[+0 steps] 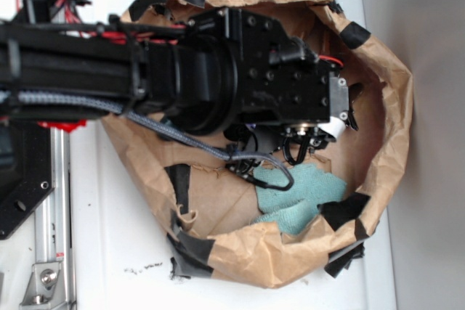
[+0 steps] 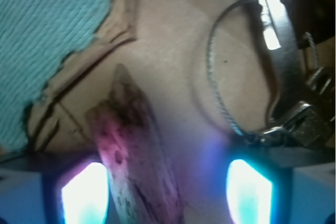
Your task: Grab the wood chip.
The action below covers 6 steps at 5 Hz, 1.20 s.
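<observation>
Glowing fingertips of our gripper fill the bottom of the wrist view, jaws apart. Between them, close against the left one, lies the wood chip, its tapered end pointing up the frame, resting on brown paper. We see a teal cloth at upper left and a wire loop at right. From outside, our arm reaches into a taped paper bag.

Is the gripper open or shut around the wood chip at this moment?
Open. In the wrist view the gripper has a wide gap, with the wood chip near one finger and clear of the other.
</observation>
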{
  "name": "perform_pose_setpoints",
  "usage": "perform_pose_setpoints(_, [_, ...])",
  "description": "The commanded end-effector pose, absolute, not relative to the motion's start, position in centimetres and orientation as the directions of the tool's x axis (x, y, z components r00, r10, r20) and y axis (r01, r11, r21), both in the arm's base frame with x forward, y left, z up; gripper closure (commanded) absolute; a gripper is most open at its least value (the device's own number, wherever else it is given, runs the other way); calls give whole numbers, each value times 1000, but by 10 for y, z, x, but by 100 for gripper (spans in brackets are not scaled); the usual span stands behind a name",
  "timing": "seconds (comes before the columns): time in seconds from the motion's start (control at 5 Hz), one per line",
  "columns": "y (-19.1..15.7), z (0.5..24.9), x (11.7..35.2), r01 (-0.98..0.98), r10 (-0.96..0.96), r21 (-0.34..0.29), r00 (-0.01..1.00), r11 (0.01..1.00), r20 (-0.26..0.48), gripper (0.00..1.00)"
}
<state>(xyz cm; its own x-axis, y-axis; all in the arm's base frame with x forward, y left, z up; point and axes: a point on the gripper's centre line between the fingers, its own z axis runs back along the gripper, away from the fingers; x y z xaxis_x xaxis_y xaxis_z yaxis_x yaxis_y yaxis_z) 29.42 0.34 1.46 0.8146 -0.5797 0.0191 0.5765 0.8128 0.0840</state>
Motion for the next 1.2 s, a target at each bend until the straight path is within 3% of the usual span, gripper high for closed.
perform_pose_setpoints(0.0, [-9, 5, 287, 570, -574, 69, 816, 819, 69, 100])
perform_pose_setpoints(0.6, [-3, 14, 281, 526, -530, 61, 845, 848, 77, 100])
perform_pose_setpoints(0.8, [4, 39, 275, 464, -467, 50, 882, 884, 62, 100])
perform_pose_setpoints(1.0, [20, 88, 261, 297, -299, 37, 939, 954, 170, 100])
